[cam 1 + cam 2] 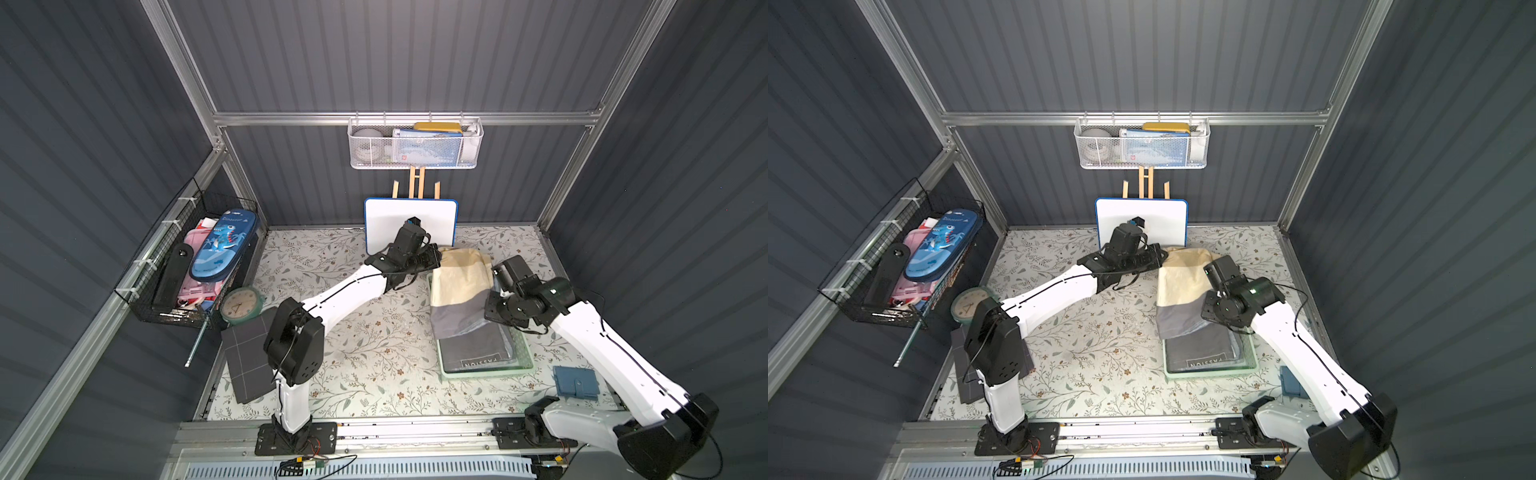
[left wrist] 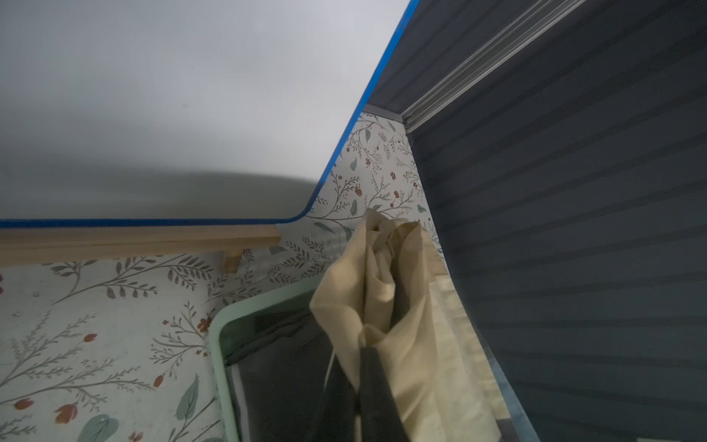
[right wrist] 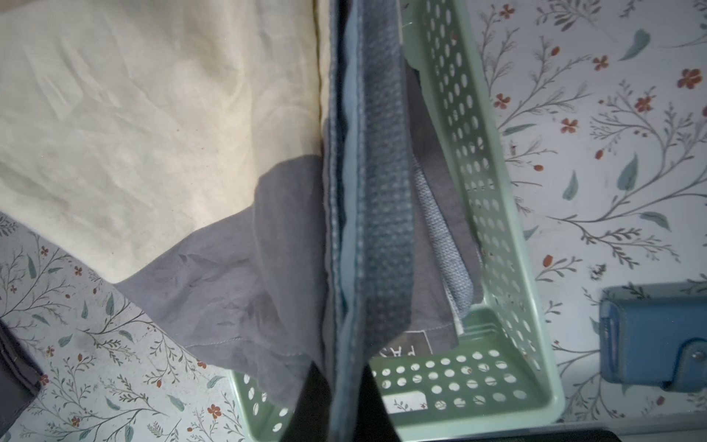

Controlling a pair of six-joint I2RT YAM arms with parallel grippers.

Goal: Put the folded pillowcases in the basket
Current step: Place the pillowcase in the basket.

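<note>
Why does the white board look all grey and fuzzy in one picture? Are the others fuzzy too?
Left wrist view: the whiteboard sits close to the lens, so it looks grey and soft, with a dark shadow; the pillowcase is sharper. Right wrist view: the blue wallet is slightly blurred. Both top views: sharp, but the frame posts splay outward.
</note>
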